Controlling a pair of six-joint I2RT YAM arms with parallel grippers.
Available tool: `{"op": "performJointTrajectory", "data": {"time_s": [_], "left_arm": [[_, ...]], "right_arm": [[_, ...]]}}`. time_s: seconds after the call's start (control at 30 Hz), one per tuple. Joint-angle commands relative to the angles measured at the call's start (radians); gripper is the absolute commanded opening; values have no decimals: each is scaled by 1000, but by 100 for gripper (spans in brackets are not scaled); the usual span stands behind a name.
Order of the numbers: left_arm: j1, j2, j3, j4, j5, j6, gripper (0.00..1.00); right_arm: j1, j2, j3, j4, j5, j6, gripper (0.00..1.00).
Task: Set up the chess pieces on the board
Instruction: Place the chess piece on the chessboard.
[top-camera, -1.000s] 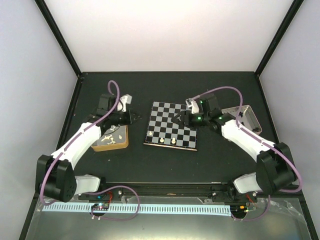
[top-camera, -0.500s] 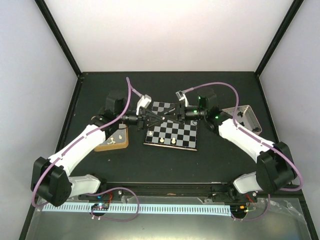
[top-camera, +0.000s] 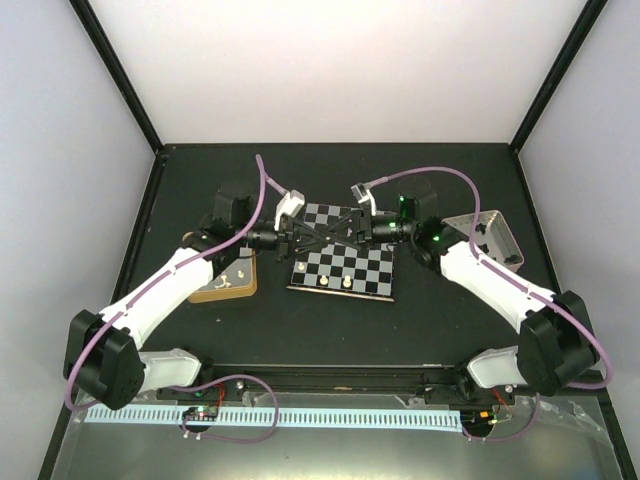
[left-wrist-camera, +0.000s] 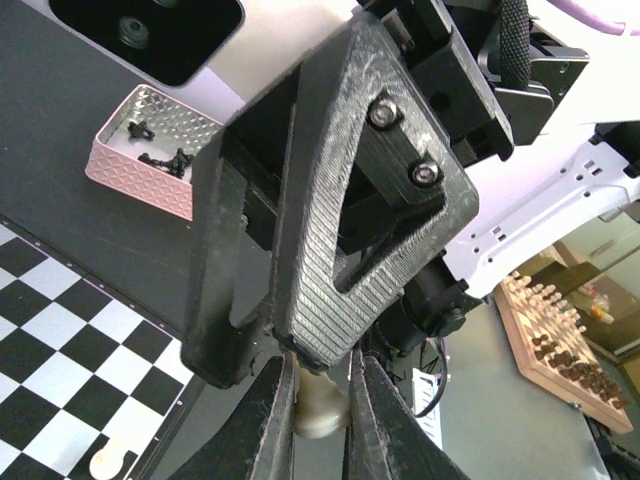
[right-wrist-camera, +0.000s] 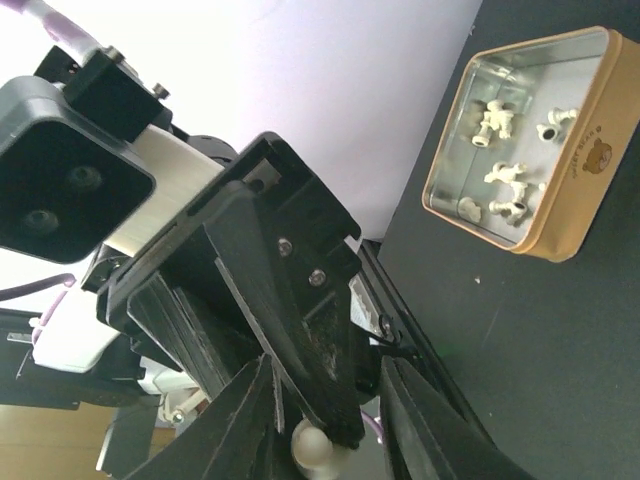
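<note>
Above the far left part of the board (top-camera: 352, 262) my two grippers meet tip to tip. The left gripper (top-camera: 322, 236) (left-wrist-camera: 322, 428) is shut on a cream-white chess piece (left-wrist-camera: 322, 408), its round base showing between the fingertips. The right gripper (top-camera: 340, 231) (right-wrist-camera: 325, 425) straddles the left fingertips and that same piece (right-wrist-camera: 312, 452). Its jaws stand apart, with a gap on one side. Three cream pieces stand along the board's near edge (top-camera: 323, 281), and one shows on a square in the left wrist view (left-wrist-camera: 108, 462).
A gold-sided tin (top-camera: 225, 280) (right-wrist-camera: 585, 160) with several cream pieces lies left of the board. A pinkish-silver tin (top-camera: 487, 236) (left-wrist-camera: 130, 185) with black pieces lies to its right. The right arm's textured finger (left-wrist-camera: 340, 220) fills the left wrist view.
The left arm swung from over the gold tin to above the board. The right gripper turned toward it, and its jaws have narrowed around the left fingertips.
</note>
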Motion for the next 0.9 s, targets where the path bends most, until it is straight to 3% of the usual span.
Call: {"op": "performJointTrajectory", "data": {"time_s": [0.0,0.13,0.4,0.53,0.73,0.87], "left_arm": [[-2,10,29,23,-36,21,2],[-2,15,28,27,-32,17,2],[-2,20,31,19,-44,15,2],[-2,11,24,4,-79,-6,8],[1,-27,-13,-3,-255,-92,63],[7,-90,-62,6,-403,-162,77]], "right_arm": [[8,-36,-23,9,-25,19,30],[8,-42,-28,-5,-25,14,27],[9,-32,-26,12,-45,39,4],[10,-43,-25,-13,-8,24,1],[10,-33,69,-299,204,-198,1],[22,-11,118,-472,477,-360,1]]}}
